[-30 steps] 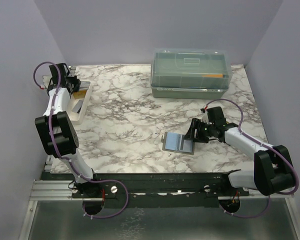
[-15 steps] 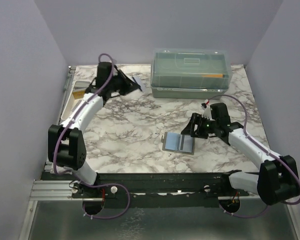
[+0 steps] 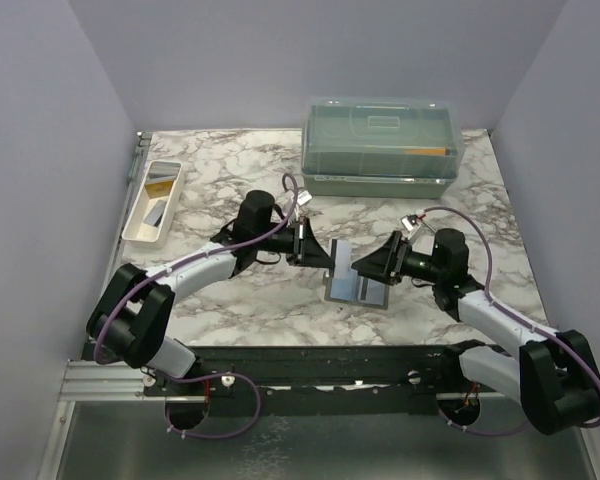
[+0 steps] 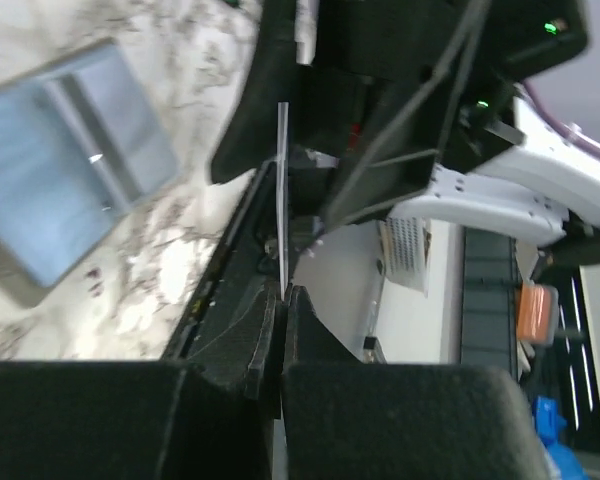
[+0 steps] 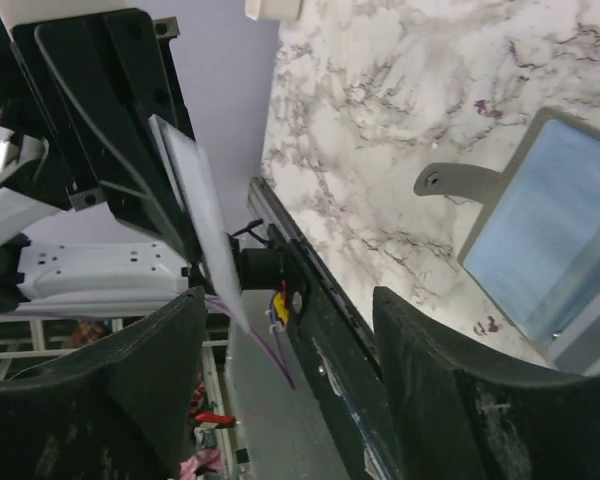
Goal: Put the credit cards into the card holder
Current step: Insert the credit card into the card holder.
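My left gripper, pinching a credit card on edge, has the open card holder just right; right gripper spread.

The card holder is blue-grey inside, the credit card silver-grey, the table grey-veined white.

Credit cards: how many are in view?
3. A silver-grey card is pinched in the left hand by the card holder; a gold-orange card and a darker card lie in the white tray. More may be hidden.
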`<act>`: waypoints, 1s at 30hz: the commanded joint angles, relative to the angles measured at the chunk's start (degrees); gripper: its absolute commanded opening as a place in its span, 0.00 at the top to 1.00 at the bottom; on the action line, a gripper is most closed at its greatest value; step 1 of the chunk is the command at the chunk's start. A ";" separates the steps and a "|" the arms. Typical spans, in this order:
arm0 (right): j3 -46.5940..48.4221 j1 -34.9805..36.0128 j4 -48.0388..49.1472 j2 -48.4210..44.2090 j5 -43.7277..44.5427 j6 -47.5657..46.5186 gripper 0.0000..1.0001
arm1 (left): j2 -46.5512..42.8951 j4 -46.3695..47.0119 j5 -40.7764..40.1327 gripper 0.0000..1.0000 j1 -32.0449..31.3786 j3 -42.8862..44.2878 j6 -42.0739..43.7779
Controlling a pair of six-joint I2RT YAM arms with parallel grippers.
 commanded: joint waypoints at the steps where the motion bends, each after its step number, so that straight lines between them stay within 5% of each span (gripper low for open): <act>1: -4.53 0.14 24.41 1.18 -4.78 13.55 0.31 | 0.00 13.03 3.40 1.00 -2.48 -0.39 -4.02; 14: -9.50 0.21 36.63 2.11 -2.45 20.07 0.59 | 6.93 27.37 2.44 1.00 -5.65 -1.43 -14.25; 19: -11.15 0.22 35.64 2.33 -0.33 19.80 0.99 | 9.22 29.71 2.17 1.00 -6.44 -1.82 -15.74; 24: -5.99 0.09 -0.82 -2.15 9.09 3.55 1.00 | 10.69 23.02 -1.72 0.48 -4.97 -3.37 -14.86; 28: -0.73 -0.02 -23.06 -1.82 15.77 -7.48 1.00 | 11.54 9.66 -5.97 0.41 -4.29 -1.62 -8.10; 30: 0.19 -0.05 -26.56 -0.85 15.48 -9.64 1.00 | 12.28 4.81 -7.29 0.47 -4.41 -0.23 -5.29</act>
